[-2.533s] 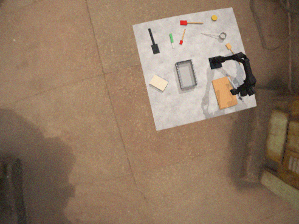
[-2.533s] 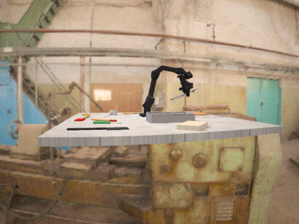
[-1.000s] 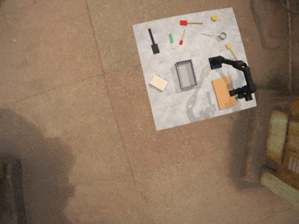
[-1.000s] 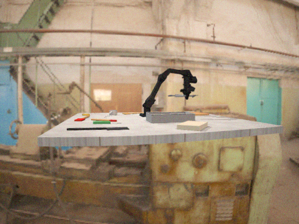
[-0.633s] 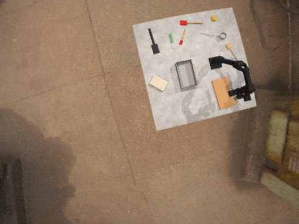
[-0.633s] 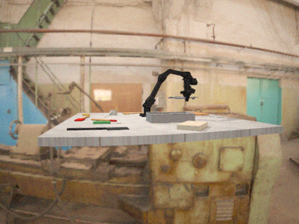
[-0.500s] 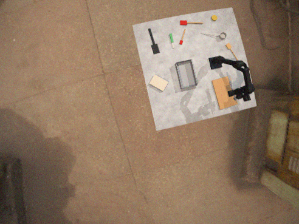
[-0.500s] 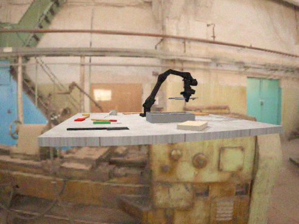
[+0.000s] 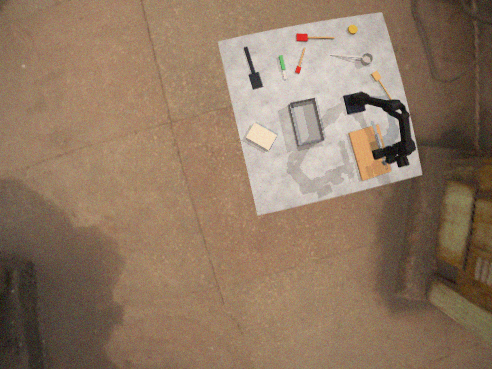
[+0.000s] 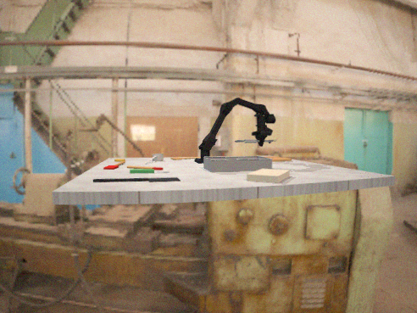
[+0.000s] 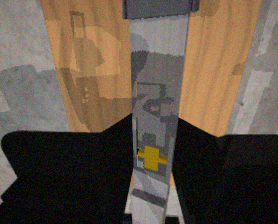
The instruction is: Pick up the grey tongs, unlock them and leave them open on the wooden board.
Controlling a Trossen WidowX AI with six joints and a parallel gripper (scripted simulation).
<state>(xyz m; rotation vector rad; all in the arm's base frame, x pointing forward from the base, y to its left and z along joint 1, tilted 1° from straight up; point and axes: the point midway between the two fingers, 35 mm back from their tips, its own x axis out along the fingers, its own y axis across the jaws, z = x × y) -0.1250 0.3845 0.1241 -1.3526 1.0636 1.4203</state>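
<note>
While gripped, grey tongs (image 9: 377, 134) (image 10: 247, 141) (image 11: 156, 120) above board (image 9: 363, 151) (image 11: 100, 60).

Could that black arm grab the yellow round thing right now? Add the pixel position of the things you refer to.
Probably not: its gripper (image 9: 384, 161) (image 10: 261, 142) (image 11: 150, 116) is shut on the tongs (image 9: 377, 134) (image 10: 247, 141) (image 11: 159, 45), so it would likely have to put them down first, though nothing visibly covers the yellow disc (image 9: 352, 29).

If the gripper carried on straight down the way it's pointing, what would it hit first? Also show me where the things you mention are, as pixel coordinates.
Probably the wooden board (image 9: 357, 147) (image 11: 95, 65), met first by the grey tongs (image 11: 159, 65) in its grip; the remaining gap is hard to judge.
</note>
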